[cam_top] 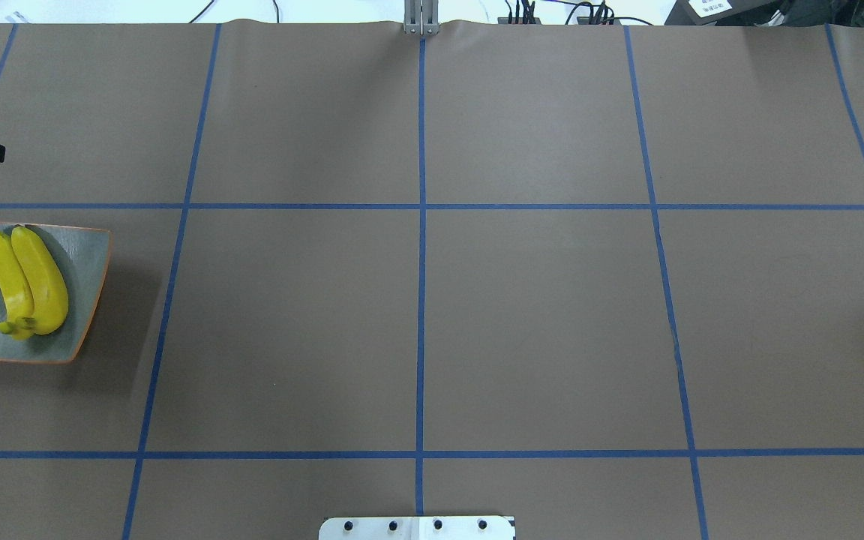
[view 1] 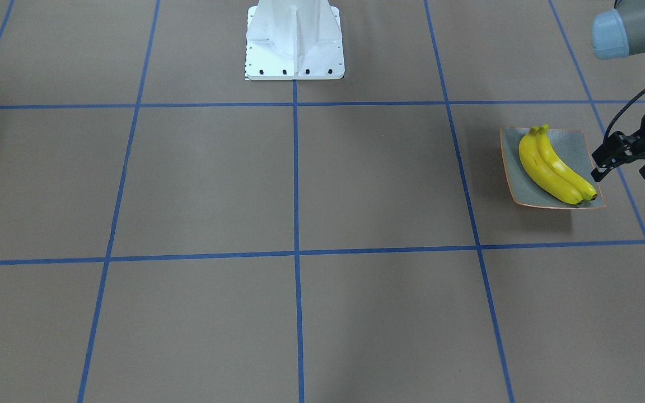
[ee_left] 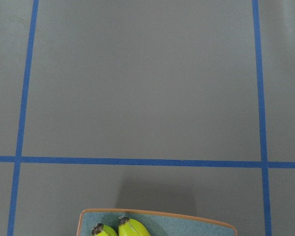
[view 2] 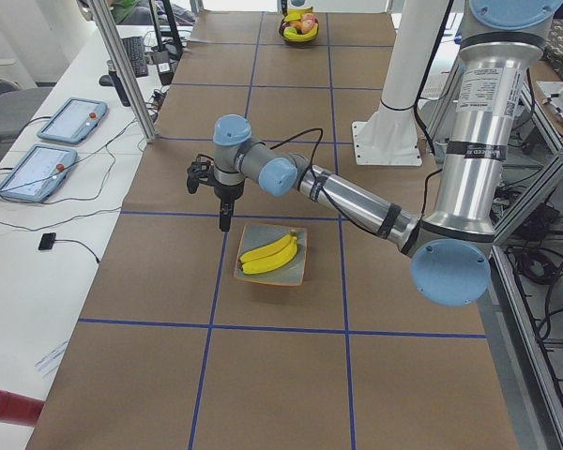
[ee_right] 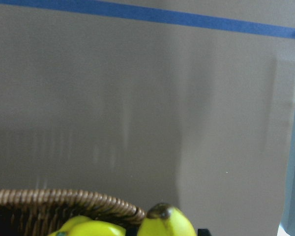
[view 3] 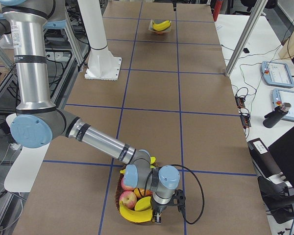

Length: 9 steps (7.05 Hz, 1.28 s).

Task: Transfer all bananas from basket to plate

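Note:
The square grey-green plate with an orange rim lies on the table at my left and holds two yellow bananas side by side. It also shows in the overhead view and in the left wrist view. My left gripper hovers just beyond the plate's outer edge, open and empty. A wicker basket at my right holds more bananas. My right gripper hangs over the basket's near side above a banana; it is partly closed. The right wrist view shows the basket rim and a banana tip.
The basket also holds red apples. The white robot pedestal stands at the table's middle back. Metal frame posts and tablets line the operators' side. Blue tape lines cross the brown tabletop.

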Available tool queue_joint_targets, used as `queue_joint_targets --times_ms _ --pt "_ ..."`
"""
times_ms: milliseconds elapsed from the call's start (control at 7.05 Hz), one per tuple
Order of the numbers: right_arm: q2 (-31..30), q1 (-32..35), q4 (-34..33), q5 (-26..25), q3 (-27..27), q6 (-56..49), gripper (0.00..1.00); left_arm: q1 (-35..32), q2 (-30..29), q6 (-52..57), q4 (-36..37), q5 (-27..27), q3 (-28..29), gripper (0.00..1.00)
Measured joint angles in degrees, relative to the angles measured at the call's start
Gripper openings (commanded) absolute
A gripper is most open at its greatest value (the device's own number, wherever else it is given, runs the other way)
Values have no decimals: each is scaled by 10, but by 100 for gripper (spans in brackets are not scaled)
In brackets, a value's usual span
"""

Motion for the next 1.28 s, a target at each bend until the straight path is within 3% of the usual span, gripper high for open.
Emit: queue_joint_targets --times_ms 710,993,1277 --pt "-9 11 -12 -26 56 -49 0 0 0 0 1 -1 -2 100" --pt "-8 32 -73 -21 118 -77 0 0 1 0 1 -2 -4 100" --pt "31 44 -178 20 186 -77 0 -1 4 0 1 -4 -4 100"
